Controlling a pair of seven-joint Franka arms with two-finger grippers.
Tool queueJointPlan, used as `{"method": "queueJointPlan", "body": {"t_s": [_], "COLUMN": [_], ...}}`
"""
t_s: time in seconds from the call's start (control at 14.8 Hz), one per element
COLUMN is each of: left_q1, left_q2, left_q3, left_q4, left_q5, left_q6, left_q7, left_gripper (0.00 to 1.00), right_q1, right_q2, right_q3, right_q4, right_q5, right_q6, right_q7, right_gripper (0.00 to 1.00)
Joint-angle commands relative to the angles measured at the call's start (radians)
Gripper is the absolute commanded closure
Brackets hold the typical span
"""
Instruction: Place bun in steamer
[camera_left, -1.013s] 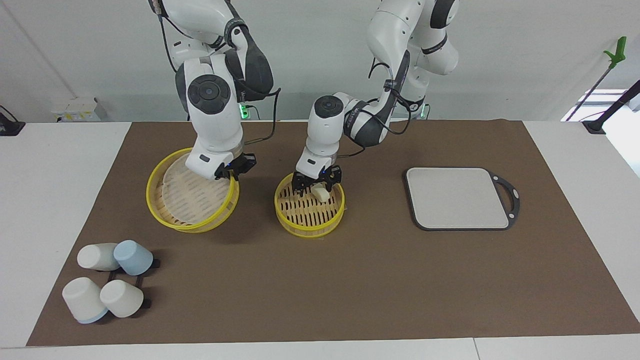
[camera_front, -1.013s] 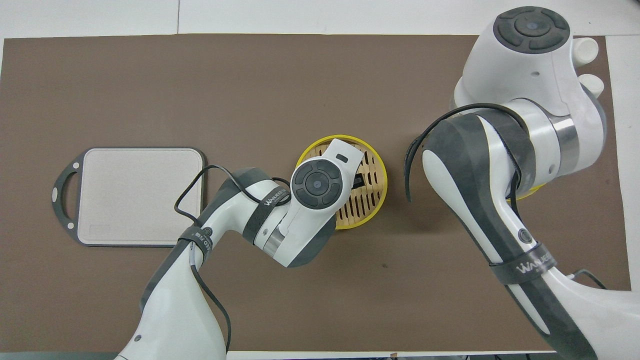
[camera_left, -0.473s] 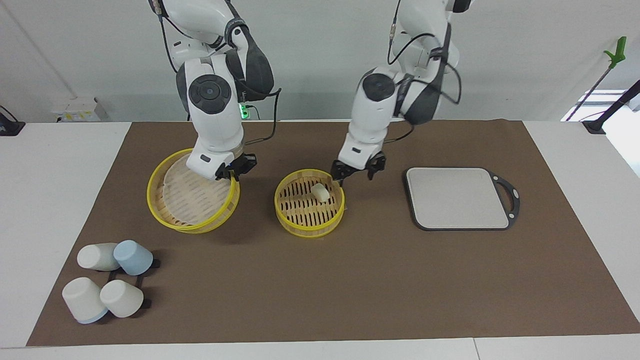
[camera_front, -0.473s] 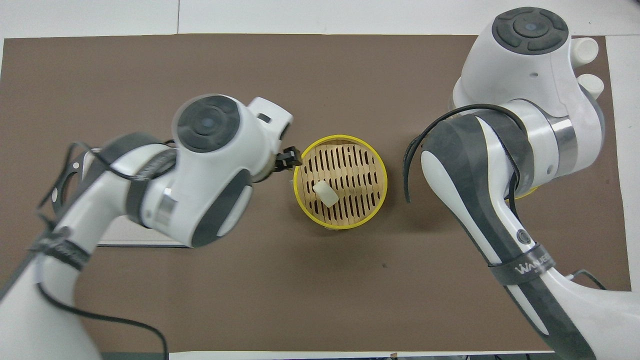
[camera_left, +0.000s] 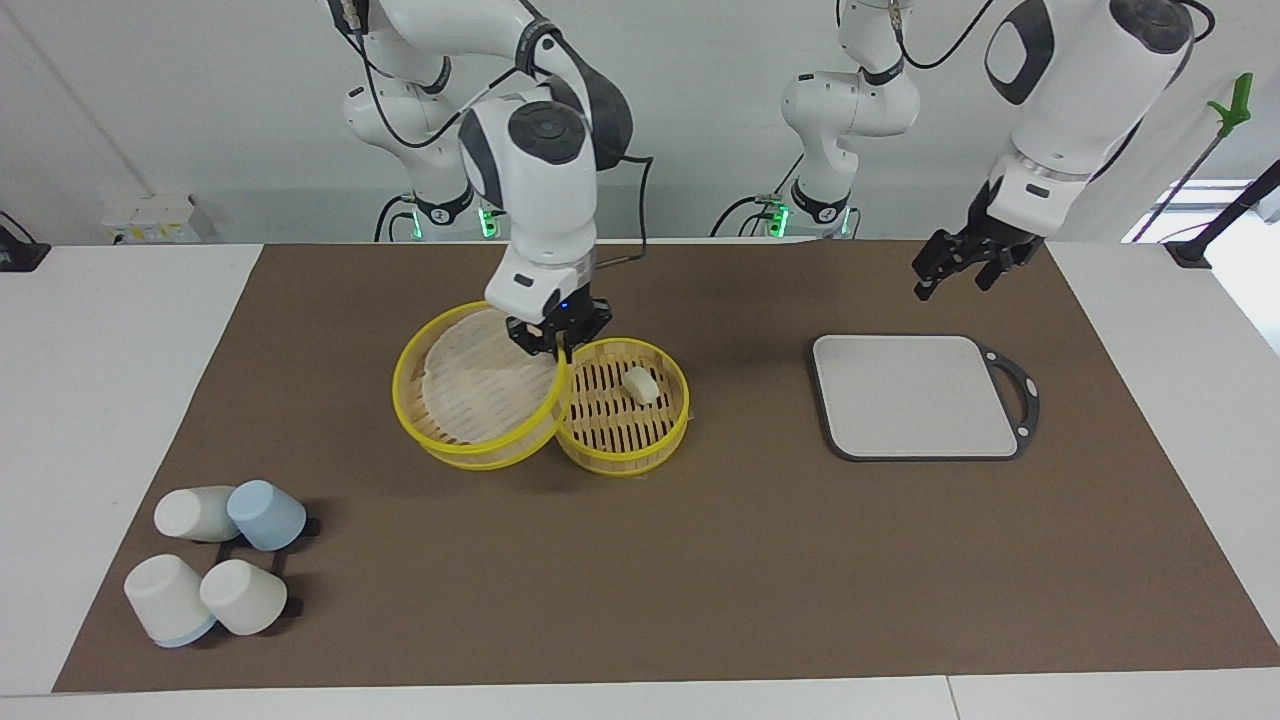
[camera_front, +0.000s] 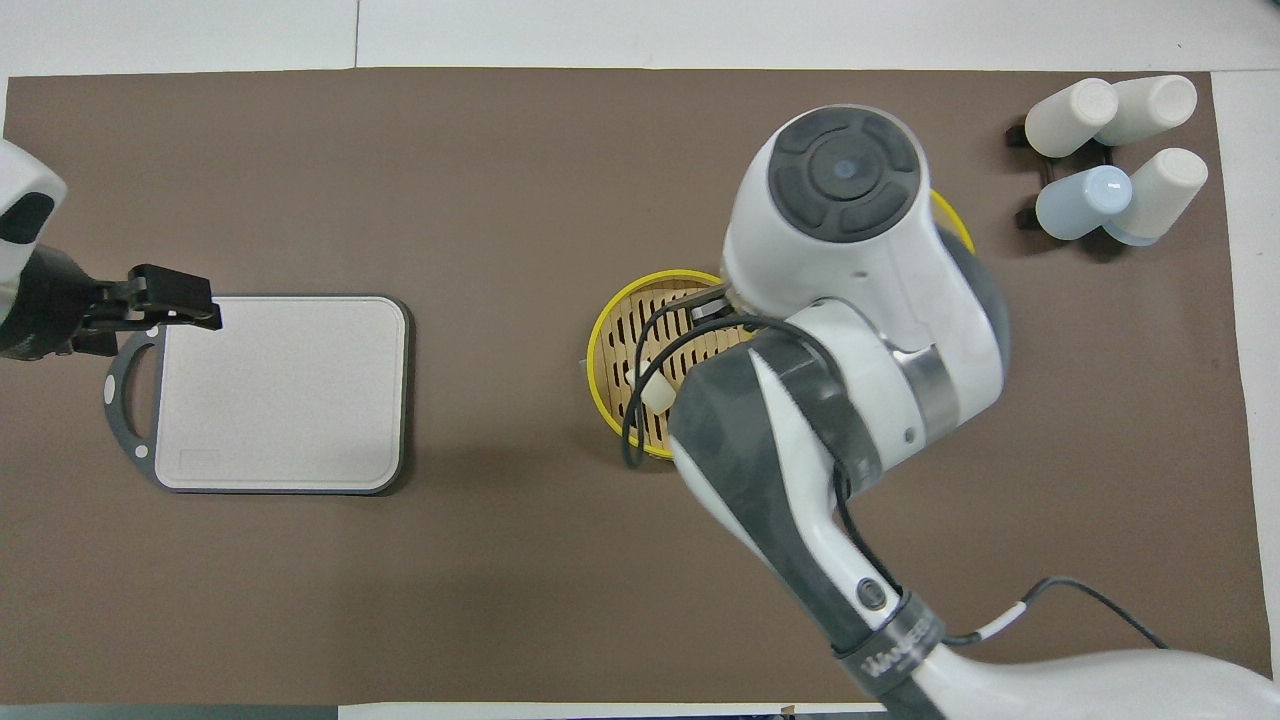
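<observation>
The bun (camera_left: 640, 384) lies in the open steamer base (camera_left: 668, 432), a yellow-rimmed bamboo basket near the table's middle. It also shows in the overhead view (camera_front: 655, 392), partly under my right arm, inside the base (camera_front: 598, 350). My right gripper (camera_left: 557, 337) is shut on the rim of the steamer's yellow-rimmed lid (camera_left: 470, 395). It holds the lid tilted, its edge overlapping the base's rim on the side toward the right arm's end. My left gripper (camera_left: 955, 265) is open and empty, raised over the table beside the grey board, also in the overhead view (camera_front: 185, 300).
A flat grey board (camera_left: 915, 395) with a dark handle lies toward the left arm's end. Several pale and blue cups (camera_left: 220, 560) lie on a black rack at the corner farthest from the robots, toward the right arm's end.
My left gripper let go of the bun in the steamer base, then rose and swung away toward the board. My right gripper carried the lid sideways up to the base.
</observation>
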Motion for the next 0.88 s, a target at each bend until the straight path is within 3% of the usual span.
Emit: {"method": "queueJointPlan", "body": {"t_s": [0.0,0.14,0.81], "left_q1": [0.069,0.074,0.054], "left_q2": [0.001,0.003,0.042], "left_q3": [-0.018,-0.019,-0.031], "left_q4": [0.017,0.036,0.15], "left_q5": [0.014,0.043,0.106], "left_q6": [-0.059,-0.083,-0.181], "left_q7": [0.111,0.114,0.116], "left_gripper": [0.0,0.0,0.0], "right_q1": [0.065,0.124,0.193], "right_q2": [0.134,0.23,0.278], "right_q3": [-0.009,-0.014,-0.009], "right_q4": [0.153,0.221,0.196], "right_q5": [0.028,-0.007,-0.036], "right_q6": [-0.027,-0.017,0.091], "right_q7": [0.136,0.232,0.31], "right_gripper": [1.0,1.0,1.0]}}
